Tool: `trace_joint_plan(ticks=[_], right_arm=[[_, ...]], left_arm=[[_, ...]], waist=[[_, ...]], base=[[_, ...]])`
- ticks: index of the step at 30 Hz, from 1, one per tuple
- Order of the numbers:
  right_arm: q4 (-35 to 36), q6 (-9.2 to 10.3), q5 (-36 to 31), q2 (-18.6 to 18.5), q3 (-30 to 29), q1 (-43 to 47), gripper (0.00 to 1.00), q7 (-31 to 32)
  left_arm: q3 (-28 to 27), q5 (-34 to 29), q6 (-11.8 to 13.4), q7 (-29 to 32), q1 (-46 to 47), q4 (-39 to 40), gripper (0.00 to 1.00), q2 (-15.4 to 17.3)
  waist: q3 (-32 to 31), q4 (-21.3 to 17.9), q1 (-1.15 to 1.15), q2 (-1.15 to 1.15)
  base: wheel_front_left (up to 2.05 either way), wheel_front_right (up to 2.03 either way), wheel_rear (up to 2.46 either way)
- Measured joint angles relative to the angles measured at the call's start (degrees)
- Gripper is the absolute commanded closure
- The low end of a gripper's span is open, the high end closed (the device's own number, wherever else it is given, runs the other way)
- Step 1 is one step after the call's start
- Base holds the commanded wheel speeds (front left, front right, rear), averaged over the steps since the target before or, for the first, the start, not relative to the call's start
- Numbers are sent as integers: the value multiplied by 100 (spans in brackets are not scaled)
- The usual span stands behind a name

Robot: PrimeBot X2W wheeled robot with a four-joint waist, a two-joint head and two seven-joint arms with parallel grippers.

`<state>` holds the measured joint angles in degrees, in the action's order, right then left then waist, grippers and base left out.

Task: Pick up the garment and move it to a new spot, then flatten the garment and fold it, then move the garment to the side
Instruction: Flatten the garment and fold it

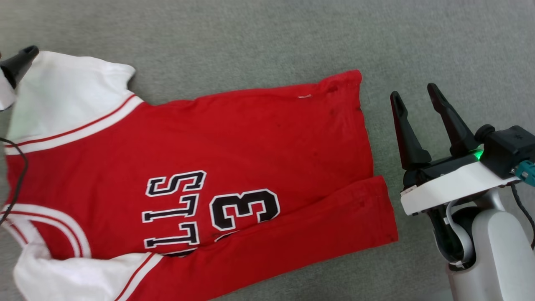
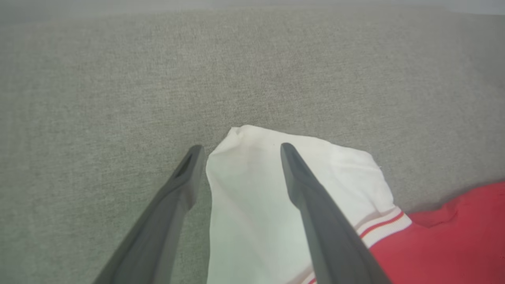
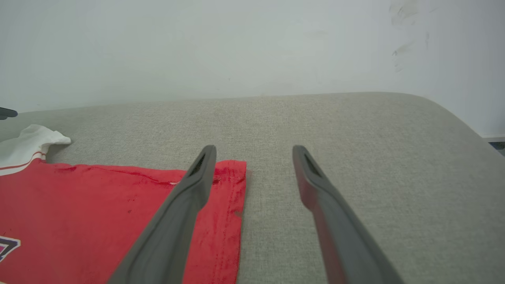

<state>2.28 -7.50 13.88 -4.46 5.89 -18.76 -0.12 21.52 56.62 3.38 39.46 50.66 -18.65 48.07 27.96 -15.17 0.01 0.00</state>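
Note:
The garment (image 1: 234, 142), a red jersey with white sleeves, black lettering and a 3, lies spread on the grey cloth surface with its collar to the left and its hem to the right. Its near long edge is folded over the front and covers part of the lettering. My left gripper (image 2: 238, 148) is open above the far white sleeve (image 2: 256, 205), one finger on each side of the sleeve's edge; one of its fingers (image 1: 19, 62) shows in the head view. My right gripper (image 1: 416, 98) is open and empty just right of the hem (image 3: 232, 189).
The grey cloth surface (image 1: 267, 37) stretches beyond the jersey. In the right wrist view it ends at a white wall (image 3: 236, 47) and curves off at a rounded edge (image 3: 453, 114). A thin black cable (image 1: 19, 175) hangs over the jersey's left end.

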Motion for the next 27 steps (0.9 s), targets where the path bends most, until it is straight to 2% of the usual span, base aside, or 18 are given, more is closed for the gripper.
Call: trace_joint_plan(ticks=[5,12,13,15,22,27], right_arm=[[-29,0,67,66,68,-44,0,-48],[-181,0,179,103,208,-113,0,-104],[-214,0,181,109,216,-115,0,-104],[-241,0,211,110,209,-115,0,-103],[-307,1,334,67,113,-143,0,94],[-622,0,637,-159,124,-413,0,677]], left_arm=[[100,180,123,953,160,-43,0,257],[76,258,323,1280,257,-144,0,391],[59,333,355,1357,257,-171,46,400],[56,357,394,1399,255,-182,100,399],[65,311,411,1044,159,-337,100,203],[125,146,296,634,195,-422,100,18]], waist=[[278,-172,0,0],[576,-395,0,0],[591,-425,-1,0],[601,-461,-1,0],[475,-399,-1,0],[319,-245,-1,0]], base=[[0,0,0],[0,0,0],[0,0,0],[0,0,0],[0,0,0],[0,0,0]])
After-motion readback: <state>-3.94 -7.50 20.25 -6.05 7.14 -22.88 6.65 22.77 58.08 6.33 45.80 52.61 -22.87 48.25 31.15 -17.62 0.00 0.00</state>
